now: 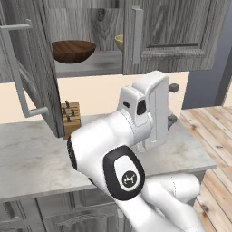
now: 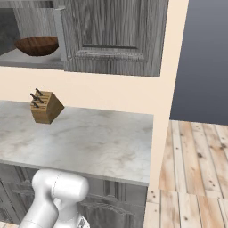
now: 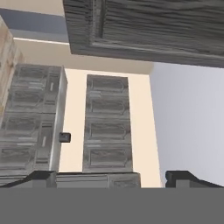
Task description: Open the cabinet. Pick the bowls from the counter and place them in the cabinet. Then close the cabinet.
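The cabinet (image 1: 176,31) hangs above the counter (image 1: 36,158). Its left door (image 1: 31,68) is swung wide open, and its right door (image 2: 116,35) covers the right half. On the shelf inside sits the wide dark brown bowl (image 1: 72,50) (image 2: 36,45). To its right, the beige bowl (image 1: 119,42) peeks out past the right door's edge. My gripper (image 1: 173,103) is open and holds nothing. It hangs below the right door, over the counter's right end. In the hand view its fingertips (image 3: 41,177) stand wide apart under the door's underside (image 3: 153,30).
A wooden knife block (image 1: 70,118) (image 2: 44,107) stands at the back of the counter by the beige wall. My own arm (image 1: 122,167) fills the foreground. Low grey cabinets (image 2: 116,205) run under the counter, and wooden floor (image 2: 191,169) lies to the right.
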You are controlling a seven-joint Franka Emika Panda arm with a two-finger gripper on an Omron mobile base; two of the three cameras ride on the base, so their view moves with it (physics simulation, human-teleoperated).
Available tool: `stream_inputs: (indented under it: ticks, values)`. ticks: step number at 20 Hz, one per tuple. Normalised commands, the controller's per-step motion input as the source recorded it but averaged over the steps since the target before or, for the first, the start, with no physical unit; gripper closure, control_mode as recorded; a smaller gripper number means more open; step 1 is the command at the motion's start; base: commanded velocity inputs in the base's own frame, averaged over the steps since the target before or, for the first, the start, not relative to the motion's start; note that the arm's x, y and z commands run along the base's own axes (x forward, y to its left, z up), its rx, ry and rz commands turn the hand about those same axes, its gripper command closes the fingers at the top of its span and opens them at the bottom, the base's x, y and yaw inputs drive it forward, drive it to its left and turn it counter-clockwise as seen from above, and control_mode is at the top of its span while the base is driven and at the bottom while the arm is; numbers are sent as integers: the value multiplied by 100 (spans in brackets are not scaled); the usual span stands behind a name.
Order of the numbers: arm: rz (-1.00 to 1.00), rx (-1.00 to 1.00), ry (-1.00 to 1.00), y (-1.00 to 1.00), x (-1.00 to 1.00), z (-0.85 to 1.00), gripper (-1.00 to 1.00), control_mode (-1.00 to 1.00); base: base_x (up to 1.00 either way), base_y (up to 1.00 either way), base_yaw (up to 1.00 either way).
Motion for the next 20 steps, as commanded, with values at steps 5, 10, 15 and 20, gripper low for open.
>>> stream_inputs:
  ticks: [5,10,15,20]
  values:
    - [-11,0,0,55,-17,-23,-100,-100,0,0,0]
    - [-10,0,0,59,-10,-26,-100,-100,0,0,0]
    - [-8,0,1,68,0,-27,-100,-100,0,0,0]
    - [-6,0,2,73,0,-29,-100,-100,0,0,0]
